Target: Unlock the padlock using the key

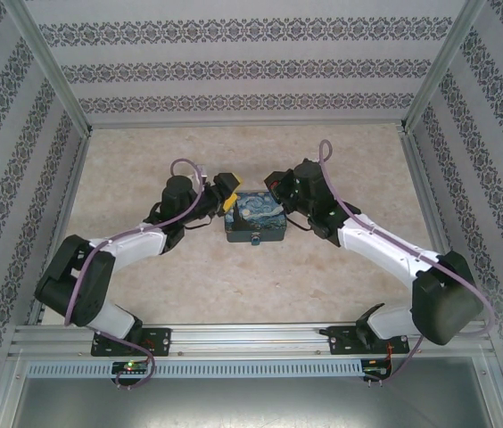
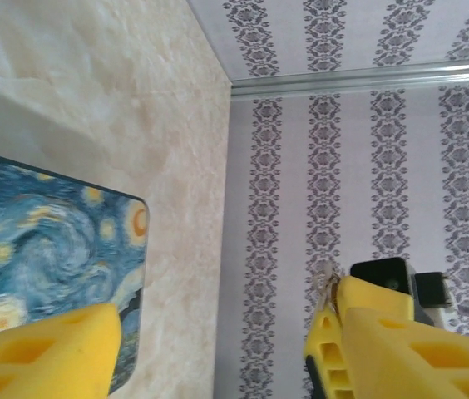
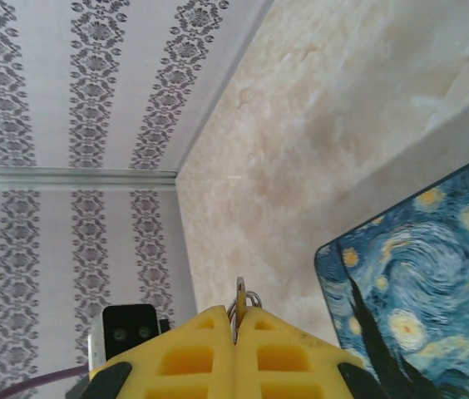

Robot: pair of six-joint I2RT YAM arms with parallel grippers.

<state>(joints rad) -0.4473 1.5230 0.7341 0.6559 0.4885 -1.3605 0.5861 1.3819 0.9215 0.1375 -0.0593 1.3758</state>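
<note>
The small padlock [image 1: 254, 239] hangs at the front face of the blue-and-yellow painted box [image 1: 254, 218], which sits mid-table. My right gripper [image 3: 235, 314] is shut on the key [image 3: 239, 293]; the key's tip and its wire ring stick out past the yellow fingertips. It hovers at the box's far right corner [image 1: 276, 185]. My left gripper [image 2: 218, 324] is open, with nothing between its fingers, at the box's far left corner [image 1: 226, 198]. One of its yellow fingers [image 2: 51, 349] lies over the box lid [image 2: 43, 241]. In the left wrist view the padlock is hidden.
The marble-patterned table [image 1: 234, 160] is enclosed by patterned walls [image 1: 251, 62] and metal frame posts [image 1: 51, 76]. The right arm's wrist camera [image 2: 384, 274] shows close beyond my left gripper's right finger. Bare tabletop lies behind and in front of the box.
</note>
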